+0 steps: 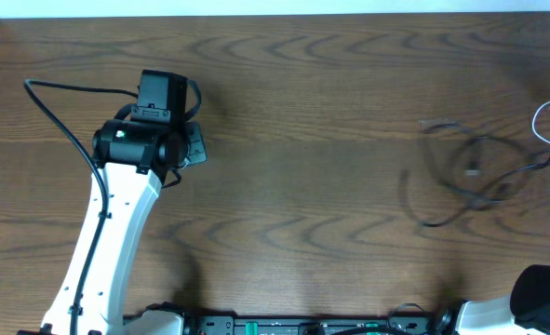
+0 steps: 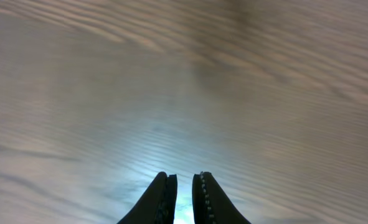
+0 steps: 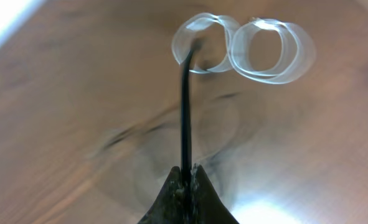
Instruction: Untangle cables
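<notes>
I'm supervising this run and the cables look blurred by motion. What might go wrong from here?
1. The right gripper is shut on the black cable alone, with the white cable looped near its far end; pulling may drag both or tighten the tangle.
2. The left gripper hovers over bare table far away, so nothing pins the white cable.
3. The white cable sits at the overhead view's right border and may slide out of sight.

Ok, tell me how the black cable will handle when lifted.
Probably floppy: the black cable runs straight only near the right gripper, its rest smeared in loose curves. Likely light, being thin. It may drag the white cable, looped at its far end.
</notes>
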### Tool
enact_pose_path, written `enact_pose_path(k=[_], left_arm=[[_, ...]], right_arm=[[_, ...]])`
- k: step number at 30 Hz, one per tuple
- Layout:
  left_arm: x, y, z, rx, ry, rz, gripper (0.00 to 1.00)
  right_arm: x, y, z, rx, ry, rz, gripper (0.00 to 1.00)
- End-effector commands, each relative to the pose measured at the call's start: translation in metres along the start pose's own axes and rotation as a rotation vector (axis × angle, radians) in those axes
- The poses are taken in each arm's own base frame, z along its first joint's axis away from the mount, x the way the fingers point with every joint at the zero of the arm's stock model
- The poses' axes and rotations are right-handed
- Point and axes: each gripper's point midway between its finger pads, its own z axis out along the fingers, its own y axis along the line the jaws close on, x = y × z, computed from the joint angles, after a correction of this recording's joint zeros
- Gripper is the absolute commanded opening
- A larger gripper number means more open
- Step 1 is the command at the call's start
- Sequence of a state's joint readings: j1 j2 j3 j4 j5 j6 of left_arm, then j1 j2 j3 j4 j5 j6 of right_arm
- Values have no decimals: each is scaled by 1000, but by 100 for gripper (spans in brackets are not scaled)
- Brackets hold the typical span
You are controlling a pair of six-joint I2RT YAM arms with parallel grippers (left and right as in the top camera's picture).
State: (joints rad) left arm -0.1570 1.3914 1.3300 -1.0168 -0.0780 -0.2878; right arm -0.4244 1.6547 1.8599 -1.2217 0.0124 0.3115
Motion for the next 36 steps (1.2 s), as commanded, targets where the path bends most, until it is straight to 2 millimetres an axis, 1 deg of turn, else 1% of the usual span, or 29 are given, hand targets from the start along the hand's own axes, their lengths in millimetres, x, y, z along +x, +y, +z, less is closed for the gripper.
enact_pose_path(k=[1, 2, 3, 5, 6, 7, 10, 12, 14, 16, 20, 21, 23, 24, 25, 28, 33, 34, 36], left_arm=[[4, -34, -6, 189, 37, -13, 15], [5, -41, -7, 228, 45, -12, 15], [5, -43, -8, 240, 49, -12, 15], [6, -45, -8, 251, 53, -11, 15], [6, -45, -8, 251, 53, -11, 15], [6, -45, -8, 252, 55, -11, 15], [6, -46, -8, 254, 55, -11, 15], [7, -47, -9, 262, 58, -11, 15], [8, -53, -10, 297, 67, -10, 15], [9, -61, -13, 344, 75, -9, 15], [7, -85, -24, 496, 86, 0, 17], [6, -94, -29, 547, 87, 6, 24], [4, -107, -36, 630, 80, 22, 31], [2, -112, -38, 657, 75, 28, 34], [0, -116, -40, 679, 69, 36, 35], [-3, -130, -39, 714, 56, 64, 37], [-2, -155, -33, 748, 52, 120, 38], [0, -166, -29, 762, 54, 145, 38], [2, -176, -26, 775, 54, 168, 38]], right_arm=[[18, 113, -60, -632, 52, -221, 1], [26, 144, -86, -822, 61, -284, 1], [32, 164, -103, -942, 67, -319, 1], [40, 189, -130, -1113, 66, -383, 1], [45, 203, -147, -1204, 68, -412, 1], [47, 214, -162, -1274, 69, -432, 1], [51, 241, -192, -1387, 54, -468, 1], [52, 257, -212, -1445, 9, -510, 1], [55, 272, -233, -1505, -47, -560, 1], [56, 282, -243, -1525, -75, -561, 1], [58, 296, -246, -1505, -101, -541, 1], [60, 299, -246, -1503, -102, -542, 1], [65, 303, -248, -1503, -100, -545, 1], [67, 305, -248, -1504, -96, -543, 1], [69, 308, -250, -1507, -88, -537, 1], [75, 313, -258, -1531, -65, -526, 1], [84, 320, -272, -1579, -13, -503, 1], [87, 322, -276, -1593, 10, -491, 1], [88, 323, -282, -1613, 32, -479, 1]])
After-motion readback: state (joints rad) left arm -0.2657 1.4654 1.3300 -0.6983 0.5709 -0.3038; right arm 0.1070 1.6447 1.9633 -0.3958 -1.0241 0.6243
